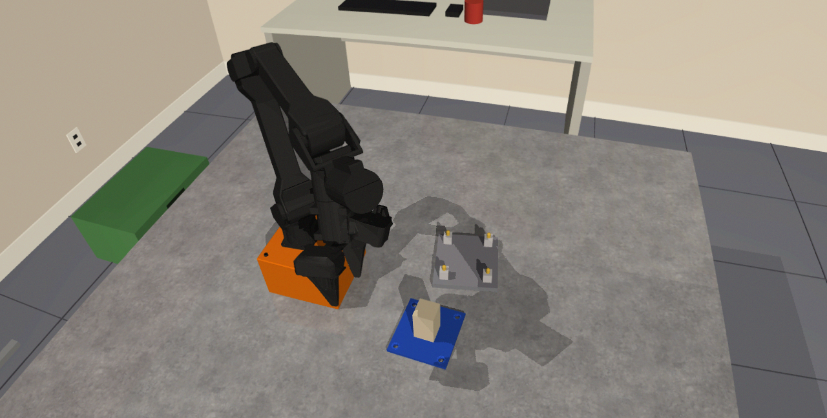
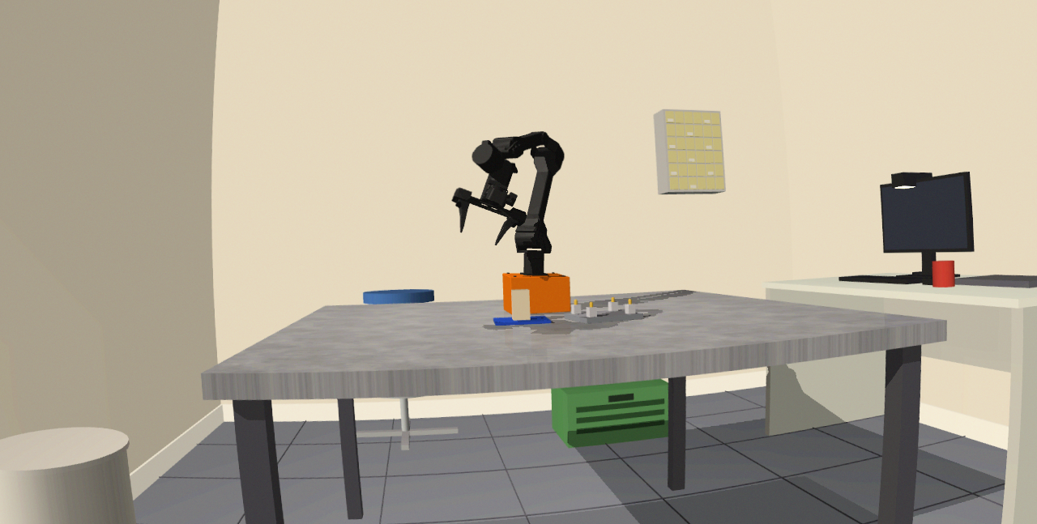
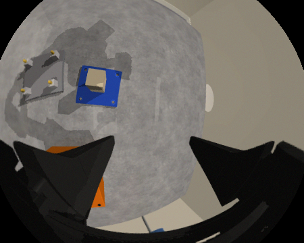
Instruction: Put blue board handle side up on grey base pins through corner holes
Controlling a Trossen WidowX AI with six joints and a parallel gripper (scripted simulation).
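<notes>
Hanging above the stone-grey rectangular desk (image 1: 578,241) (image 2: 362,347) (image 3: 159,67), the black two-fingered hand (image 1: 347,289) (image 2: 479,238) (image 3: 154,140) was spread practically to its full width and had hold of nothing; in the top view, its fingers appeared over the orange box-shaped mount (image 1: 294,282) (image 2: 545,294) (image 3: 99,199); the flat blue board (image 1: 422,349) (image 2: 507,321) (image 3: 111,86) lay on the desk, turned at an angle to the grey rectangular base (image 1: 462,259) (image 2: 605,317) (image 3: 40,75) and just beside it; the beige square block handle (image 1: 426,320) (image 2: 520,304) (image 3: 96,80) pointed up, and a hole showed near each corner of the board; four pale square posts (image 1: 487,277) (image 2: 591,312) (image 3: 53,83) stood on the base.

In the exterior view, the black jointed arm (image 2: 539,187) rose from the orange mount and bent over at the top; its hand pointed downward, well above the board; the handle stood upright in front of the mount, and small gold pins (image 1: 488,270) (image 2: 591,304) (image 3: 50,82) topped the posts.

In the wrist view, the two dark fingers stood wide apart, with bare desk surface seen between their tips; the board and the base both lay beyond the fingers, separate from each other; none of the pins passed through the board's holes.
</notes>
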